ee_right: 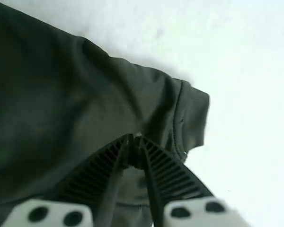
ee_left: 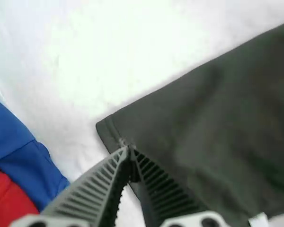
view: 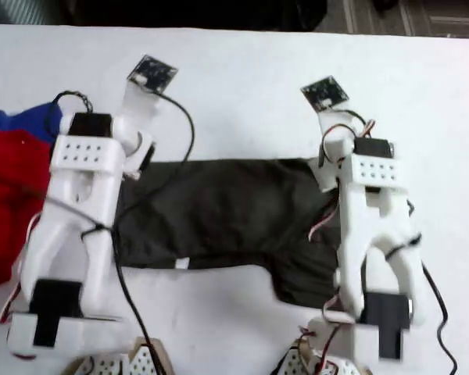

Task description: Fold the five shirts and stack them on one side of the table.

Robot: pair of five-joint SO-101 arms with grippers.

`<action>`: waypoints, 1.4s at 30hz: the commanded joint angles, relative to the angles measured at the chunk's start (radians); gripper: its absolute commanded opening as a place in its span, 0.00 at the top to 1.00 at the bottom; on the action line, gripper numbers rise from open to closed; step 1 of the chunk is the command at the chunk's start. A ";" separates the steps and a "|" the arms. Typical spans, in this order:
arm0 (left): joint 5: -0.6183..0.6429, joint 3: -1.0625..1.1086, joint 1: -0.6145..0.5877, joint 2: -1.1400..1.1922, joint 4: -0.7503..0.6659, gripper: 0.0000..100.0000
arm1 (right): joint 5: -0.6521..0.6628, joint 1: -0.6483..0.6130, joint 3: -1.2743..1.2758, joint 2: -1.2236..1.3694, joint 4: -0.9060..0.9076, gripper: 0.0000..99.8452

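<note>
A white counter [view: 242, 86] carries the scene. From above, a broad band of its white surface lies between the far edge of the dark shirt [view: 227, 211] and the counter's far edge.

The dark shirt lies spread flat across the middle, between the two arms, with its near right part bulging toward the arm bases.

The left arm [view: 82, 195] stands over the shirt's left end and the right arm [view: 375, 211] over its right end.

A red shirt [view: 8, 195] and a blue shirt [view: 23, 121] are heaped at the counter's left edge, just beside the left arm.

The high view hides both claws under the arms; the wrist views show them.

The left claw [ee_left: 128, 150] is closed, apparently pinching the hem at a shirt corner, with white counter beyond and blue and red cloth near.

The right claw [ee_right: 132, 139] is closed on dark fabric beside a stitched edge.
</note>
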 commanded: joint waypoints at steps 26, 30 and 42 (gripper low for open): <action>0.025 0.021 0.700 -0.028 0.068 0.87 | -0.226 0.102 -0.109 -1.194 0.249 0.98; 0.025 0.020 0.782 0.068 0.003 0.86 | -0.282 -0.045 -0.176 -1.198 0.254 0.98; 0.023 -0.164 0.940 0.312 -0.092 0.85 | -0.419 -0.418 -0.221 -1.196 0.248 0.98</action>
